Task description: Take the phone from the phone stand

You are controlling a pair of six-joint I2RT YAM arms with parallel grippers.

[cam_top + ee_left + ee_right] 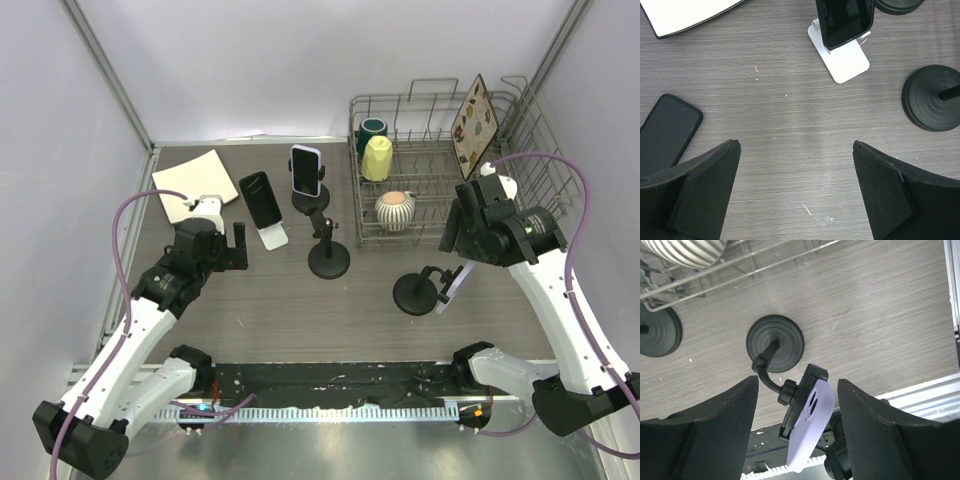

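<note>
Hanging just in front of the rack, the right tool has its two fingers apart, one on either side of the lilac phone. In the wrist view one finger sits close to the phone's edge and the other is clear of it, so the tool is part-way open and not clamped on anything I can make out. The phone is clipped in the stand, whose round black base rests on the tabletop in front of the rack. A bent neck tips the phone out toward the arms, back face up.

Well to the left of the rack, the left tool is spread wide over bare wood grain. A black phone lies flat beside it.

Left of the rack stand three more holders: an empty black one, a black one carrying a phone upright, and beyond it a white one with a dark phone leaning on it. Farther left lies a cream pad.

Inside the rack are a striped cup, a yellow cup, a dark green cup and a patterned plate on edge.

The tabletop is grey-brown wood, with pale walls around it.
</note>
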